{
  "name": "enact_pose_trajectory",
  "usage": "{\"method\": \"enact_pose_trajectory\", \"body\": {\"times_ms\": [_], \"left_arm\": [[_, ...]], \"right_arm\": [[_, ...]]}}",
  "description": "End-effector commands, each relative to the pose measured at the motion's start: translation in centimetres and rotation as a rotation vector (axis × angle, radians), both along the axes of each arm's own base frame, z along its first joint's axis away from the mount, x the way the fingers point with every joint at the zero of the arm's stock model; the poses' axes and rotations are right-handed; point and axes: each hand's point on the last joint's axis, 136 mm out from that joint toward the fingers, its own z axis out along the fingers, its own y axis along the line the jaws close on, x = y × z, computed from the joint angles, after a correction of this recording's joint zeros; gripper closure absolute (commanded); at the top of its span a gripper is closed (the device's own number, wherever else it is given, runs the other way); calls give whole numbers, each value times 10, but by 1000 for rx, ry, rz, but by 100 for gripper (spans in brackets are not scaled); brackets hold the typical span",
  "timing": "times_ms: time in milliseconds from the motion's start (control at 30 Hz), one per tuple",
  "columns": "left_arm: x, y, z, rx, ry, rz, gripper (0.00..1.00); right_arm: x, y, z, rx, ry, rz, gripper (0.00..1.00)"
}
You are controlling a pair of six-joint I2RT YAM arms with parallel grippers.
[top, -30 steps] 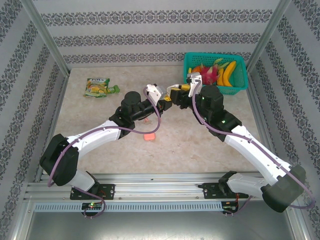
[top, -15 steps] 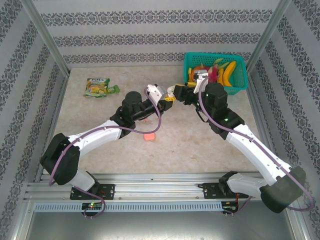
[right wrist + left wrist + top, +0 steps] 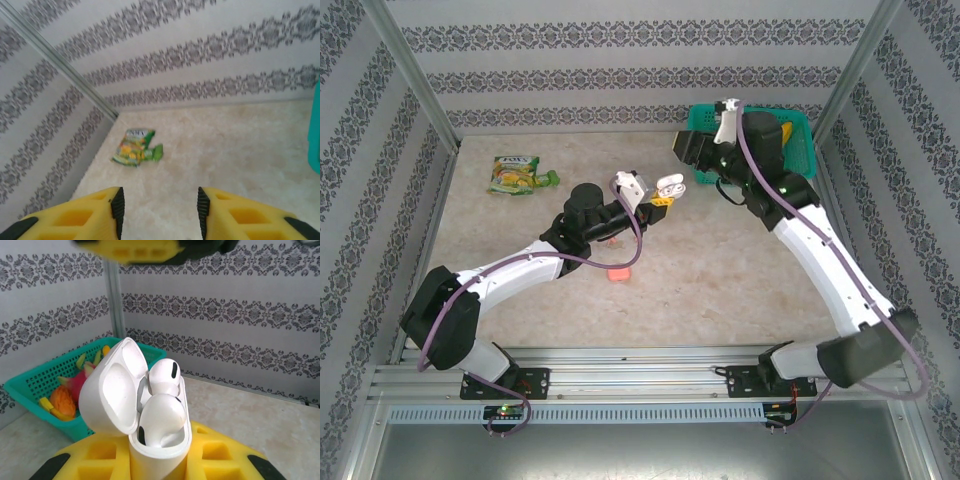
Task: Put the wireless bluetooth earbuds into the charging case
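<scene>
1 snack packet (image 3: 518, 174) lies at the far left of the table (image 3: 720, 290), well apart from the work and seemingly no part of it. Next along, the left arm (image 3: 520, 265) reaches from its base low across the table toward the middle. Its forearm is nearly level and its wrist is turned so that the left gripper (image 3: 658, 199) points up and to the right. Near that forearm a small pink object (image 3: 617, 272) rests on the table; it is too small to tell what it is.

The left gripper is pressed together on the white charging case (image 3: 160, 455), pinching its lower body from both sides so the mouth faces up and the lid (image 3: 112, 390) hangs open to the left. Held so, raised off the table, the case offers its sockets to the other arm. 2 white earbuds (image 3: 161, 412) stand in it, 1 behind the other, their rounded heads above the rim. Whether they are pushed fully home I cannot tell.

To the right, the right arm (image 3: 820, 260) rises steeply from its base and bends over at the top, its wrist high above the near corner of the green basket (image 3: 806, 165) of fruit (image 3: 62, 401). The right gripper (image 3: 159, 200) has its jaws spread with nothing between them. It is apart from the case, which I judge leaves the lid free to be shut.
</scene>
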Motion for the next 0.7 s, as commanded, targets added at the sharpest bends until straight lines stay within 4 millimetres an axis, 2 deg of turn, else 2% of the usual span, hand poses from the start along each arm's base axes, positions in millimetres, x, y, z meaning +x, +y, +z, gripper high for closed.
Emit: {"method": "enact_pose_trajectory", "body": {"times_ms": [0, 167, 300, 467, 667], "left_arm": [[-15, -10, -2, 12, -43, -83, 100], [-20, -10, -9, 32, -36, -107, 100], [-21, -11, -13, 42, -27, -112, 100], [-13, -8, -15, 50, -19, -70, 100], [1, -6, -18, 41, 21, -28, 100]], "right_arm": [[-7, 6, -45, -56, 206, 70, 60], [0, 11, -67, -110, 310, 115, 65], [-1, 15, -82, -135, 369, 149, 68], [-16, 17, -96, -162, 403, 179, 73], [-39, 5, -101, -190, 388, 151, 74]]}}
